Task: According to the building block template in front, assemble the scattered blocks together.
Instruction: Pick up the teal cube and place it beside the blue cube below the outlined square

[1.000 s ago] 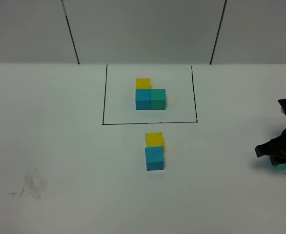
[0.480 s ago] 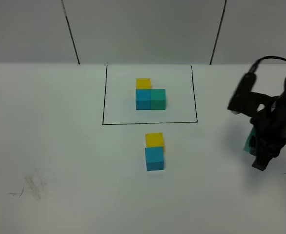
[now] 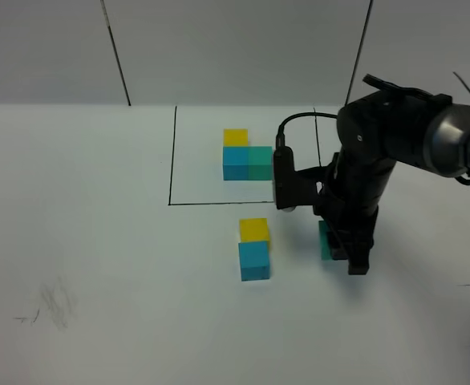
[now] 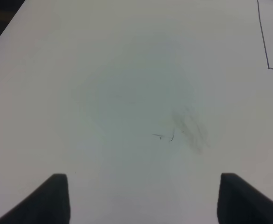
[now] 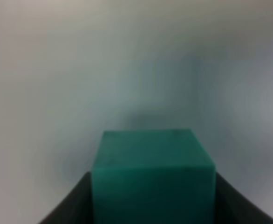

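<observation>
To the right of the yellow cube [image 3: 253, 229] and cyan-blue cube [image 3: 254, 260], which sit touching in a near-far line just below the framed building block template [image 3: 247, 155], the right gripper [image 3: 341, 249] is clamped on the teal-green cube [image 3: 325, 240], 1 jaw on each of 2 opposite flat faces. The cube looks light, rigid and matte, so a modest squeeze across parallel sides should hold it without slip; taken by corners, it would likely twist. It hangs near the cyan-blue cube but apart from it. The left gripper [image 4: 143, 198] stands parted over bare table [image 4: 127, 70] at the left, holding nothing.
</observation>
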Available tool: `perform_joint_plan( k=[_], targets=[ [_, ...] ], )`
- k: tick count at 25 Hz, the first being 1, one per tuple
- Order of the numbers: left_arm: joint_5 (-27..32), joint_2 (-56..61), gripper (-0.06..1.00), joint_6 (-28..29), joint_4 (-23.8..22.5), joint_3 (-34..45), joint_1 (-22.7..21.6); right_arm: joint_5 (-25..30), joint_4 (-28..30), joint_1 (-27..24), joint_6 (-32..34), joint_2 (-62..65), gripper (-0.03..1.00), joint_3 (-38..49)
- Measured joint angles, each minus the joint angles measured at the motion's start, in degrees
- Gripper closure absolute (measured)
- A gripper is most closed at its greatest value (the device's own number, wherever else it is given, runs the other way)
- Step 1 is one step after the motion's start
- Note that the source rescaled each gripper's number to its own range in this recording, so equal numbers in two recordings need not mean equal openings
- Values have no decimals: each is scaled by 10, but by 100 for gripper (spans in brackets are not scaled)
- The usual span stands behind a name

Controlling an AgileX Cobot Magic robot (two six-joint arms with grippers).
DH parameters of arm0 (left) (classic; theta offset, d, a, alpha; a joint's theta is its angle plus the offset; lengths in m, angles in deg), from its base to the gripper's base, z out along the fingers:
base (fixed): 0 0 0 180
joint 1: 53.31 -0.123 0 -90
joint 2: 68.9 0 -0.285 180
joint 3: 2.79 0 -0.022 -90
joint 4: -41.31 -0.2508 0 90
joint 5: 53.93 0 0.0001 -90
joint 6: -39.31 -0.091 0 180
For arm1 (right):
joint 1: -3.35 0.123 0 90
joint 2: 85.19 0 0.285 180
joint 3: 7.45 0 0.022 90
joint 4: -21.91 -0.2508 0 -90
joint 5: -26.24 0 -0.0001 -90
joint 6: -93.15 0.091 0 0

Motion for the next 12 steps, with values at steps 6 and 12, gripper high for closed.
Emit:
perform_joint_plan(
  k=[6, 12],
  targets=[
    [0, 0, 45, 0, 0, 0, 0, 2, -13, 25, 0, -29, 67, -48],
    [0, 0, 45, 0, 0, 0, 0, -1, -36, 33, 6, -31, 67, -51]
  ],
)
